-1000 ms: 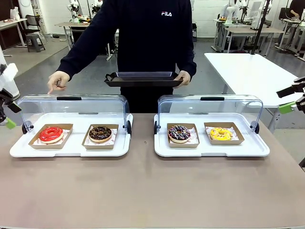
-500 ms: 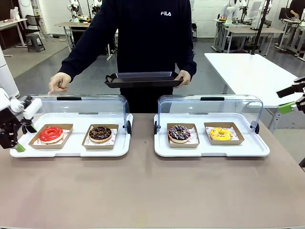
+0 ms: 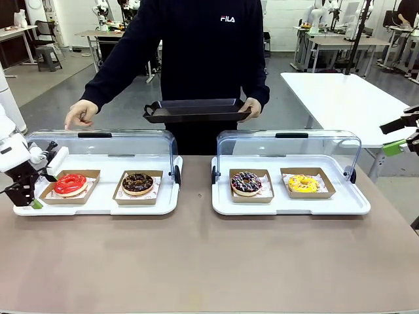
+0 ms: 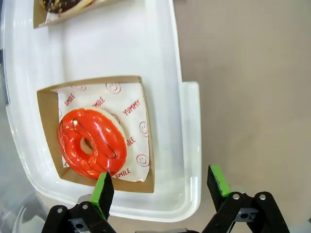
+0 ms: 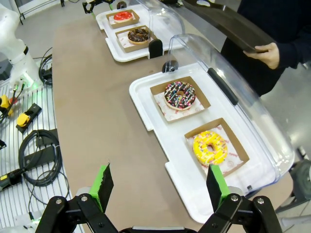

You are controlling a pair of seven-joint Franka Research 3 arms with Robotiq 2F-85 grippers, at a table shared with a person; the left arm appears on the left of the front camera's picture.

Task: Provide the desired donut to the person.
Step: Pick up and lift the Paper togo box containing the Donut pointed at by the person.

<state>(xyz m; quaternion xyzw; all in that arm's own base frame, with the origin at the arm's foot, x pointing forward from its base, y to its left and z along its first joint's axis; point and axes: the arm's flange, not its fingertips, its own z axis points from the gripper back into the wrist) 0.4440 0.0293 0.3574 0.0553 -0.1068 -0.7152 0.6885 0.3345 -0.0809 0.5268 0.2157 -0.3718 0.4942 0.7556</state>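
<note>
Red donut [image 4: 91, 142] sits in its cardboard tray [image 4: 147, 145], just ahead of the left gripper [image 4: 160, 183] and off to one side. Jaws wide open, holding nothing. One fingertip hangs over the tray's near corner; the other is past the white tray [image 4: 190, 145] rim, over bare table. Risk: descending from here straddles the rim, or a pad gouges the glaze.

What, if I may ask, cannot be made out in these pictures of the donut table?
- Front view: the right gripper, cut off by the right edge.
- Left wrist view: the chocolate donut, cut off by the top edge.
- Right wrist view: the print on the paper under the yellow donut, too small to read.
</note>
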